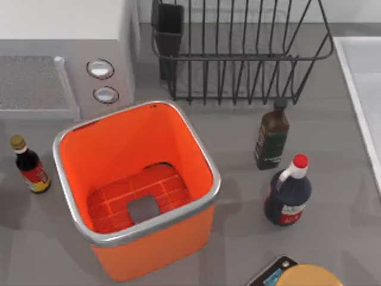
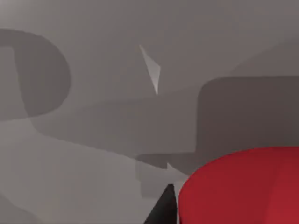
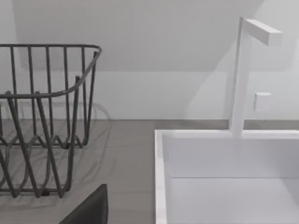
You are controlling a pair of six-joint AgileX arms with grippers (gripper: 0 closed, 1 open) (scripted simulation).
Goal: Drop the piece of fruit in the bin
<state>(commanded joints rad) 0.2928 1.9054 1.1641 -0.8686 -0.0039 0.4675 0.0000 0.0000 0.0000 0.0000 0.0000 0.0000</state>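
Big orange square bin (image 1: 134, 179) with silver rim on grey desk (image 1: 238, 196), small grey item on its floor. Round red fruit (image 2: 243, 186) right beside left end effector's dark finger (image 2: 161, 210); grip hard to tell. Black wire rack (image 1: 238, 53) behind bin.

Bin (image 1: 136, 238) at table centre, wire rack (image 1: 238, 53) behind, bottles right.

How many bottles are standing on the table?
3. One small bottle with a gold cap stands left of the orange bin. A dark green bottle stands right of it, before the wire rack. A red-capped dark bottle stands nearer. More could be hidden.
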